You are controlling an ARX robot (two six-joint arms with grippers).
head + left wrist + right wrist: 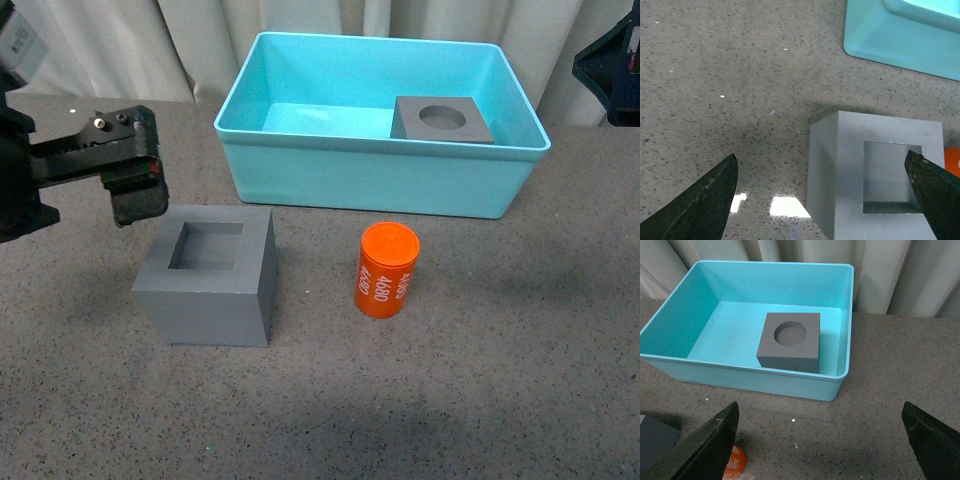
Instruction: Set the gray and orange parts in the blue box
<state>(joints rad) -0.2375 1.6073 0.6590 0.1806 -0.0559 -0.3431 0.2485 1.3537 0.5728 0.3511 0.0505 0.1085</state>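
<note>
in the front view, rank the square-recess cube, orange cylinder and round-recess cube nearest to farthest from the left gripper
From the left gripper:
1. square-recess cube, right beside it, front left.
2. orange cylinder, further right, in front of the box.
3. round-recess cube, back right, inside the blue box.

the left arm [60, 165] is matte black: a blocky housing with a silver screw [99, 123] on top and small red marks along its lower edge. a pale grey part [20, 40] sits above it. the left fingers [705, 205] are dark, tapered blades with a speckled, scuffed surface. the right fingers [700, 450] look the same. the right arm [610, 60] shows as dark navy with a small red spot.
</note>
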